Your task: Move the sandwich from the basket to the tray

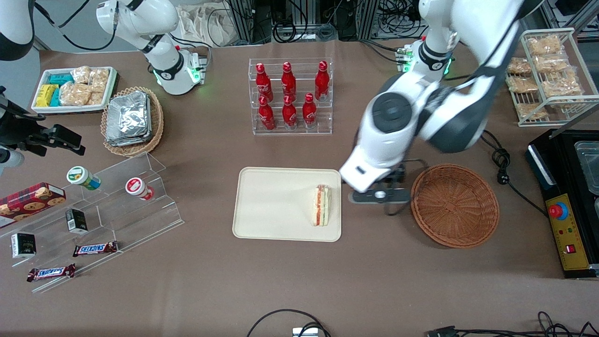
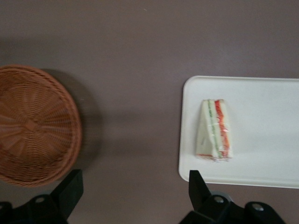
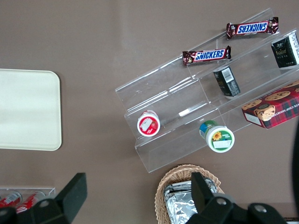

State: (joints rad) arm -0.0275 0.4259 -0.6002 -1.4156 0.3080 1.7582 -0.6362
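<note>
One sandwich: the sandwich (image 1: 321, 205) lies on the tray (image 1: 276, 206), close to the tray edge nearest the gripper, resting on its side with the red and green filling layers showing.
Gripper: the left arm's gripper (image 1: 378, 193) hangs above bare table in the gap between tray and basket, and it holds nothing.
Fingers: the two dark fingers (image 2: 70, 189) stand wide apart in the wrist view, with only brown table between them.
Tray: just beside the gripper, toward the parked arm's end of the table; its rounded corner and low rim (image 2: 187, 88) show in the wrist view, and the sandwich (image 2: 214, 129) sits just inside that rim.
Basket: the round woven basket (image 1: 455, 205) sits just beside the gripper toward the working arm's end, with nothing in it; its rim (image 2: 70, 121) shows in the wrist view, apart from the tray.
Bottles: a clear rack of red bottles (image 1: 290, 96) stands farther from the front camera than the gripper, well apart from it.
Table: brown table (image 1: 299, 281) under everything.
</note>
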